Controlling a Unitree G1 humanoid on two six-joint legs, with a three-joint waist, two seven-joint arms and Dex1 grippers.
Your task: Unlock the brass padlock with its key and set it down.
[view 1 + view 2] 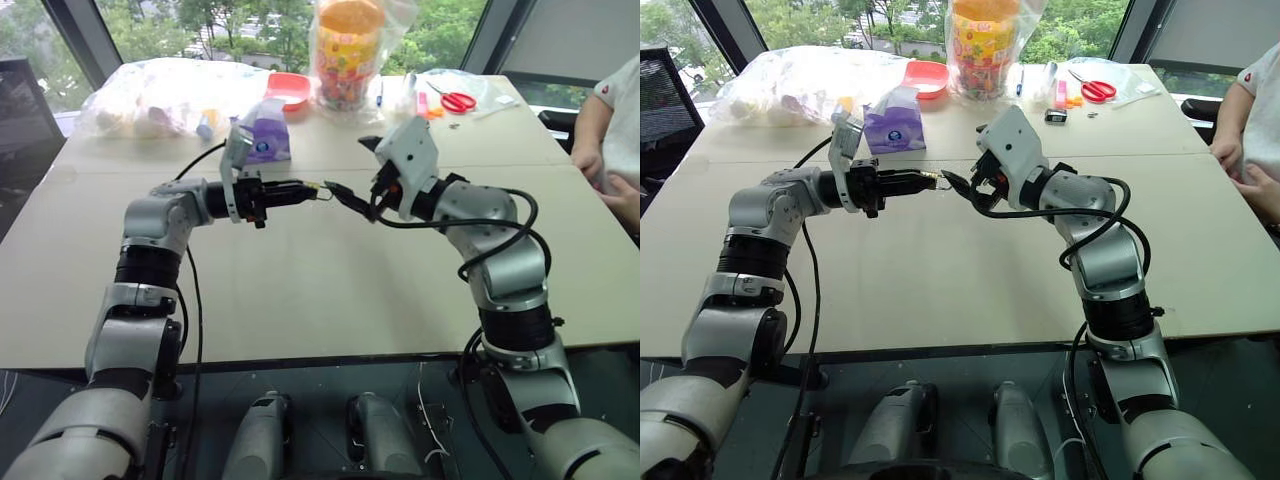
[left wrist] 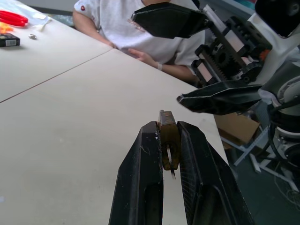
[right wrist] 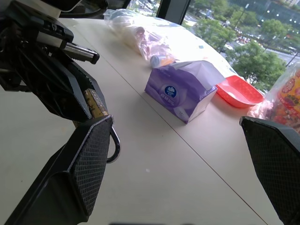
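Padlock (image 2: 169, 143) clamped between left fingers (image 2: 140, 183), held above counter (image 1: 330, 280) — shackle facing 3 o'clock. Right fingers (image 3: 84, 173) spread wide, grasping nothing — just beside padlock.

golden-brass padlock (image 2: 168, 140) with a silver shackle (image 3: 114, 146) between black fingers (image 2: 140, 187). purple tissue box (image 3: 183, 89) with a blue-and-white round mark, red tray (image 3: 239, 91), red-handled scissors (image 1: 1097, 90) and orange-yellow patterned jar (image 1: 985, 45) along the beige table's (image 1: 300, 290) far edge.
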